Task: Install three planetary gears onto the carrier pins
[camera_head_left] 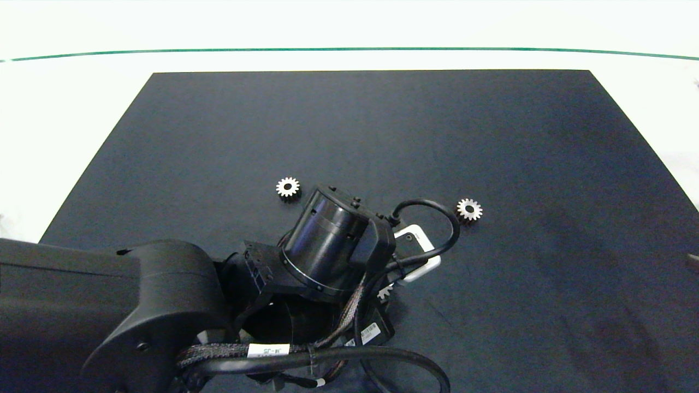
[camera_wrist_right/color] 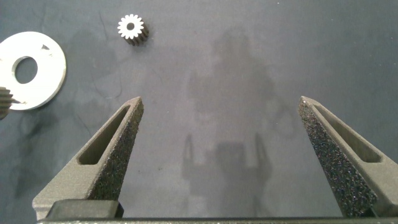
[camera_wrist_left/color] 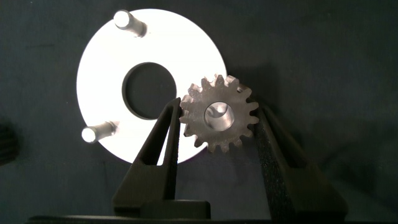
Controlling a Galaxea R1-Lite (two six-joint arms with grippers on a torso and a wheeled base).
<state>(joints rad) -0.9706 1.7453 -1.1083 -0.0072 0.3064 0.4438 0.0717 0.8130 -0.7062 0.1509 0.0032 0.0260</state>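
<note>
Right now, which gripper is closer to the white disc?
Left. The left gripper holds a gear right over the white disc; the right gripper hangs open, well aside.

Dark mat point(camera_head_left: 349, 136) on white table point(camera_head_left: 82, 109); green line point(camera_head_left: 349, 49).

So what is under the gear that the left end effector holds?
In the left wrist view, the gear sits over the edge of the white disc. Two pins are bare. Whether a third pin lies under it is hidden.
</note>
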